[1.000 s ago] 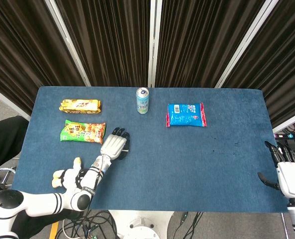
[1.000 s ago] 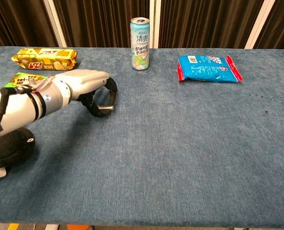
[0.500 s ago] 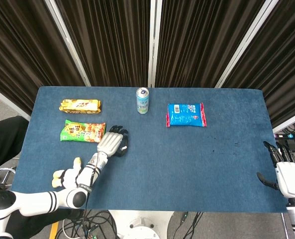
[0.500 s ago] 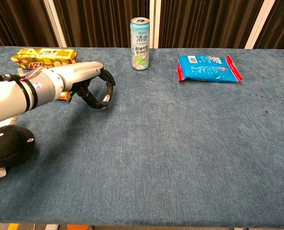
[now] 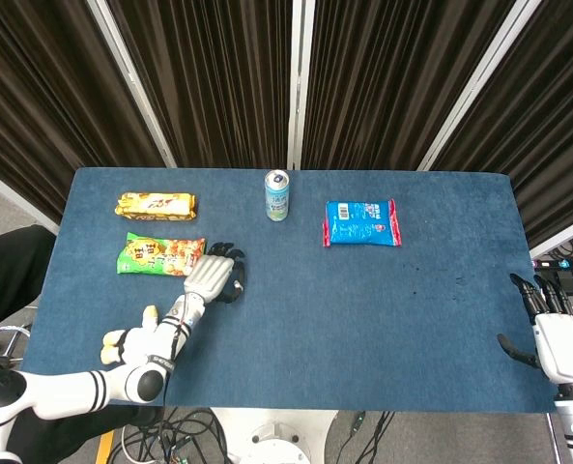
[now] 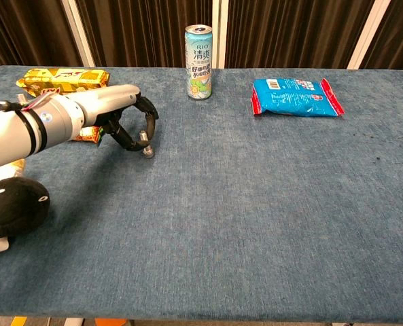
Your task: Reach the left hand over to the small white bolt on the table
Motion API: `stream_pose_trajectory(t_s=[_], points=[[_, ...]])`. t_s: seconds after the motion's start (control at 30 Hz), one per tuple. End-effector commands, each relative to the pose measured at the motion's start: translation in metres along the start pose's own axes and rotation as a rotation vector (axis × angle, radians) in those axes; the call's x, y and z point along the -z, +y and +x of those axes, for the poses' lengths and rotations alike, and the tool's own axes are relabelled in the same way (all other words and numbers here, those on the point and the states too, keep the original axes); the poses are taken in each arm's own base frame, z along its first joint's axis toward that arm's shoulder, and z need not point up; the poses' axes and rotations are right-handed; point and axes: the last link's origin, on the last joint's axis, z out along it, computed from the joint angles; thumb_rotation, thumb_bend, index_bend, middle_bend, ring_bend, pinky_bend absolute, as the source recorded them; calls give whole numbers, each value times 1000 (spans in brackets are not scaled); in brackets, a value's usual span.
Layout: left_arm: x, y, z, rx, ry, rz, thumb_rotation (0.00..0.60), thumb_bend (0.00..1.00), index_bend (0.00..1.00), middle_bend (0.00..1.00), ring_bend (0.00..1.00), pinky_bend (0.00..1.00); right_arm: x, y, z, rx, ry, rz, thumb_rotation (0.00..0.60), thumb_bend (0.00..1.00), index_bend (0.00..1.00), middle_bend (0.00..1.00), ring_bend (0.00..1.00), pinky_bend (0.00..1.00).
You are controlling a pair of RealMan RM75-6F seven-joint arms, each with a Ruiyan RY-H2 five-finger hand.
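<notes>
The small white bolt point(image 6: 147, 151) stands on the blue table point(image 6: 255, 204), clearly visible only in the chest view. My left hand point(image 6: 116, 114) has its fingertips around it, with curled dark fingers and the thumb arched around the spot, their tips pinching the bolt. I see the bolt held in this hand. In the head view the left hand point(image 5: 212, 275) almost covers the bolt, next to the green snack bag point(image 5: 160, 255). My right hand point(image 5: 555, 340) rests off the table's right edge, fingers apart and empty.
A drink can point(image 6: 198, 62) stands at the back centre, a blue packet point(image 6: 295, 96) to its right. A yellow snack pack point(image 6: 64, 79) lies at the back left. A black and white plush toy point(image 6: 11, 207) sits at the front left by my left arm.
My left hand has moved slightly to the left toward the green bag, its fingers curled about as before. The bolt now shows between the fingertips. The right hand stays put.
</notes>
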Motion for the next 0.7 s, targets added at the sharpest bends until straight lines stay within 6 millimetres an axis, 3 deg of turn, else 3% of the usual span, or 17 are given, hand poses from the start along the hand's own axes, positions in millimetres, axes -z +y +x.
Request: stream_pose_trajectory(t_s=[0.03,0.33,0.47,0.57,0.7], points=[[1,-1,-1,-7,-5,1,592,383,490,180,34,0,0,0,0,0,0,-1,600,136,64,150,0,0],[6,4,1,-31,-19,-39,546,382,329,162,34,0,1,0,1,1,4,-1,600,137,63,150,0,0],[18,4,18,-39,24,-69,551,373,241,155,34,0,0,0,3,4,5,0,600,137,63,150,0,0],[35,-14,46,-50,98,-45,595,289,231,154,34,0,-2,2,5,13,0,5,600,137,63,150,0,0],[67,-57,86,-81,257,67,600,157,233,154,34,0,-7,5,8,17,-7,8,600,136,64,149,0,0]])
